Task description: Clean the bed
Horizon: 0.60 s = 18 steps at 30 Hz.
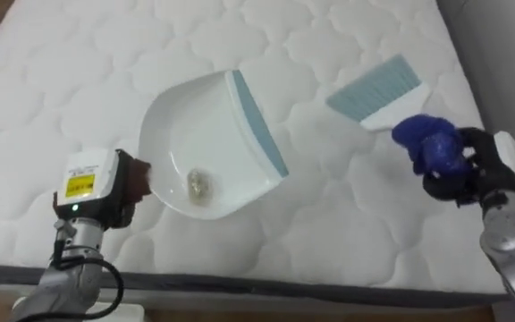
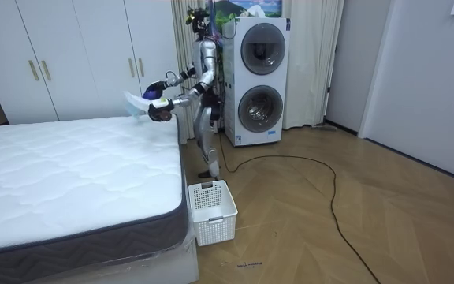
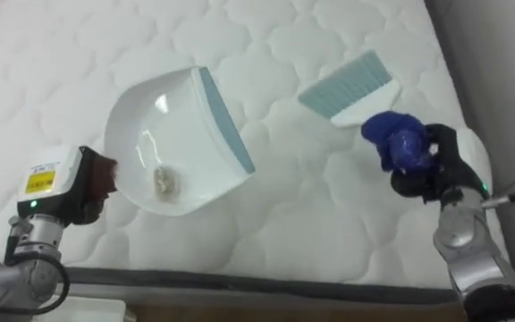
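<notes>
sweeping looks done: the left hand [image 1: 114, 190] grips the dustpan [image 1: 206, 134], crumb [image 1: 198, 185] inside, above the bed [image 1: 61, 72]; the right hand [image 1: 477, 172] clasps the brush [image 1: 378, 89]. next, tip the dustpan into the basket [image 2: 215, 225].

The white dustpan [image 1: 208, 143] has a pale blue lip and holds a greyish-beige clump [image 1: 199, 185]. The brush [image 1: 383, 94] has pale blue bristles, a white back and a deep blue handle, against my black right hand [image 1: 461, 174]. The mattress [image 1: 79, 80] is white, cloud-quilted.
</notes>
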Tool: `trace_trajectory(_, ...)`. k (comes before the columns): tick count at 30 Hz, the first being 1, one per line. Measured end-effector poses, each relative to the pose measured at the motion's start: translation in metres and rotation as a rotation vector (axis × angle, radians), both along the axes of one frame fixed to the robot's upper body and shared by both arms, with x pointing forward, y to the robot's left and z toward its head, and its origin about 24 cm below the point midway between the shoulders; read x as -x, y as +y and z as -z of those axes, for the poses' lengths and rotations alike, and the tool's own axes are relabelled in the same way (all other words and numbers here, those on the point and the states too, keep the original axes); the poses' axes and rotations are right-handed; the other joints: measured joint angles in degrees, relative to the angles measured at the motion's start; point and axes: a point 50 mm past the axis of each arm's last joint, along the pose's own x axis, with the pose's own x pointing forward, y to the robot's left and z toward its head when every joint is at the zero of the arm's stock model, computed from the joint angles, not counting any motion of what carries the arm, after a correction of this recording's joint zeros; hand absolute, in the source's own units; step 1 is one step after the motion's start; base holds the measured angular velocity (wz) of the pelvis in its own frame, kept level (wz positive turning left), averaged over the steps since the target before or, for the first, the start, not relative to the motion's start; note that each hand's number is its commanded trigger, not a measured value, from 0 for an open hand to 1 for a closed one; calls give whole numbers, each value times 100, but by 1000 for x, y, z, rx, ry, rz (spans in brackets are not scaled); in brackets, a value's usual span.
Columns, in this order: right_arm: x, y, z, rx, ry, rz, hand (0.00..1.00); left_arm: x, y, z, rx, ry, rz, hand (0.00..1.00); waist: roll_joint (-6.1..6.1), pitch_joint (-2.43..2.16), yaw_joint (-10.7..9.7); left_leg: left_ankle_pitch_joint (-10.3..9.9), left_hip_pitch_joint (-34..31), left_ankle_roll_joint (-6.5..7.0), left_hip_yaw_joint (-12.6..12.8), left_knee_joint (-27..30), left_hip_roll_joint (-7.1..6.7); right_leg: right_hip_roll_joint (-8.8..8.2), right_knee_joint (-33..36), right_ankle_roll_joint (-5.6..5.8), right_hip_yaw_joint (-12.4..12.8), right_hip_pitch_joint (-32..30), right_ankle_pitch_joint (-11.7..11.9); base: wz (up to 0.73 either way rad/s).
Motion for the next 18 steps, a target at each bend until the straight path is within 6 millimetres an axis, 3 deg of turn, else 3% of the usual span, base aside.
trace_trajectory(2,11,-7,1,-9,-14,40,0,1,4,-5,16,-18,-21,100,15,-10,-109,14,122,-18,-250,-92,-70,78,-170,49,2,246,-27,57)
trace_trajectory(6,13,-6,-1,-58,-44,60,0,0,7,-13,72,-61,-57,100,28,-13,-98,39,152,-54,-466,-117,-107,114,-275,62,-19,422,-36,30)
trace_trajectory(9,17,-5,-1,-83,-56,62,0,12,11,-10,124,-53,-88,100,29,-14,-80,77,283,-85,-689,-214,-159,150,-440,81,15,655,-51,36)
trace_trajectory(12,19,-6,1,-115,-66,89,0,23,16,-5,154,-18,-113,100,12,-10,172,135,366,-121,-777,-285,-167,203,-567,83,135,771,-52,22)
trace_trajectory(16,23,-2,4,-129,-85,118,0,36,24,-2,176,-2,-170,100,10,-9,199,204,240,-190,-1218,-263,-256,262,-706,75,-237,1010,-55,68)
trace_trajectory(18,28,-2,8,-134,-79,133,0,35,21,-1,203,-5,-178,100,11,-7,164,260,82,-184,-1149,-145,-244,269,-810,53,-596,1157,-69,115)
